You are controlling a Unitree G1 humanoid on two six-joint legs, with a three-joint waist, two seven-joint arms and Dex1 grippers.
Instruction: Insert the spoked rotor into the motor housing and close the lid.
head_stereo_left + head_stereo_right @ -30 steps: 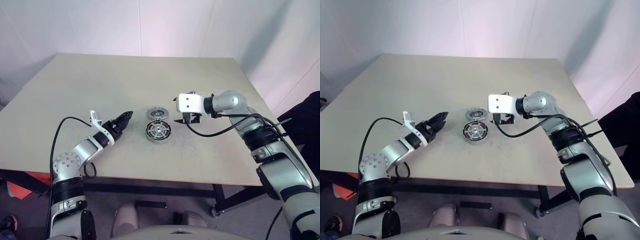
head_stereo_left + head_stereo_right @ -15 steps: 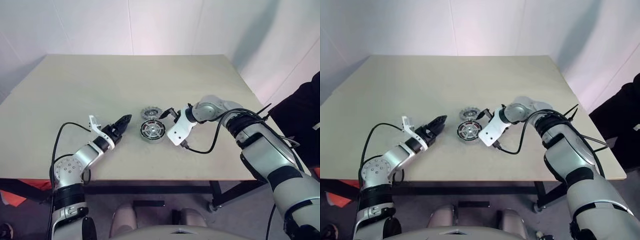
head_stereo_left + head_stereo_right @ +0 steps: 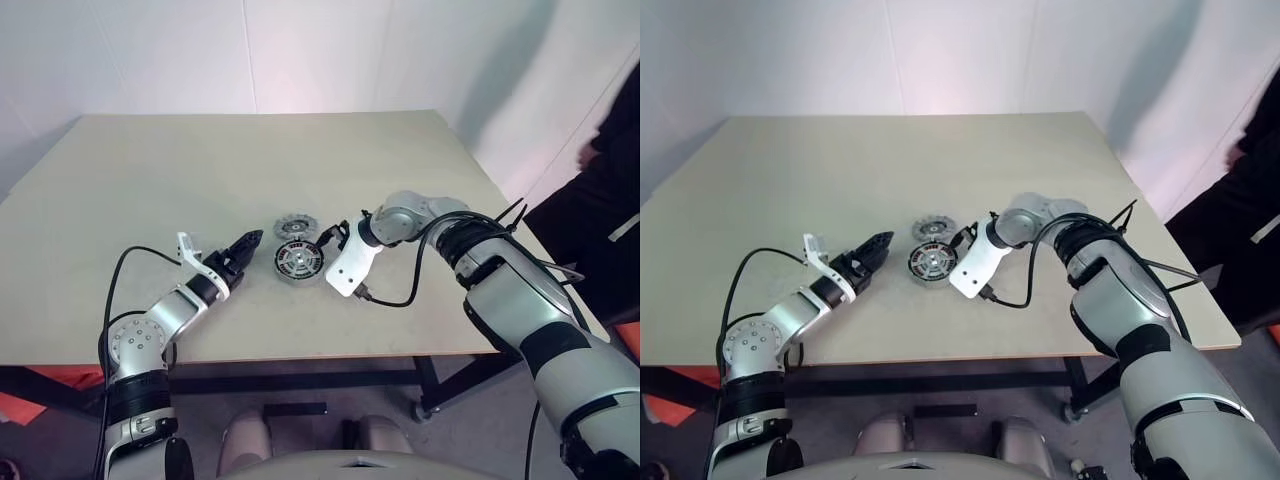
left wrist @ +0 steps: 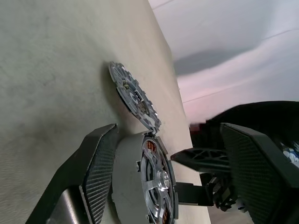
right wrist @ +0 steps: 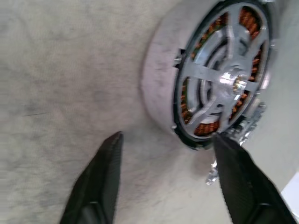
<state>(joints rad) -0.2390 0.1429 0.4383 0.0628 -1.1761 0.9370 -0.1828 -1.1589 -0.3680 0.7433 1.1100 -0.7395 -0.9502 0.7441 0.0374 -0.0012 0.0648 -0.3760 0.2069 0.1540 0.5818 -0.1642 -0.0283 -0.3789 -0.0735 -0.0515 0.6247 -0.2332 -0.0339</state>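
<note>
Black-fingered left gripper (image 3: 250, 240): jaws wide, empty, just left of the housing
Silver-grey round motor housing (image 3: 298, 262): mid-table, silvery-spoked black rotor (image 5: 223, 79) already seated among copper windings
Notched grey metal lid (image 3: 296, 227): behind housing, not yet fitted
Right gripper (image 3: 329, 237): part-open, empty, beside housing
Progress: rotor in; lid left
Wrist views: show windings; head views do too, but small

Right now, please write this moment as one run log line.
rotor: seated in housing | lid: on table beside housing, not on | left gripper: open, empty | right gripper: open, at housing
</note>
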